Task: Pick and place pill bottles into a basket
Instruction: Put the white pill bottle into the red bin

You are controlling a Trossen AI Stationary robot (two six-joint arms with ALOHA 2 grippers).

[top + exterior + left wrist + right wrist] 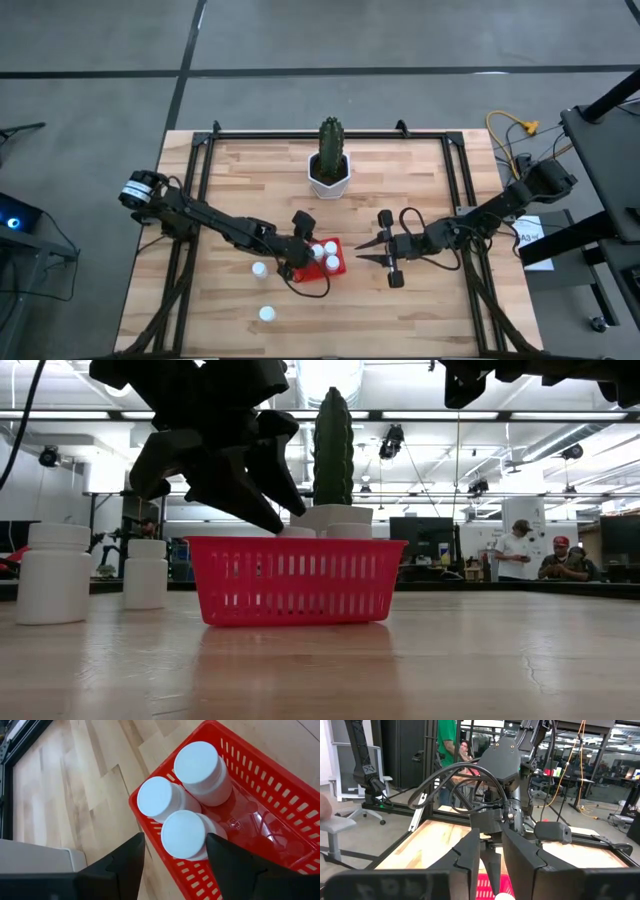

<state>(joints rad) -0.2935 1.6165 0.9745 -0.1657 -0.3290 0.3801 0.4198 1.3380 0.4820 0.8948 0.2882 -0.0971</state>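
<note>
Three white plastic pill bottles [187,835] stand upright, caps up, clustered in one end of the red slotted basket [280,800], a low-walled rectangular tray lying near the middle of the wooden surface [400,310] with its long axis slanting across the boards. The left tool [175,857] hangs just above the basket, its dark fingers apart on either side of the nearest bottle's cap, gripping nothing. Two more pill bottles stand upright on the bare planks outside the basket: one [259,269] just beside the basket on its left-edge side, the other [267,314] closer to the front edge. That makes five bottles in view, all smooth round cylinders with flat caps. The right tool [368,249] waits right of the basket, pointing toward it, its fingers drawn near together and holding nothing. A green cactus in a white hexagonal pot [329,178] sits near the rear edge.
</note>
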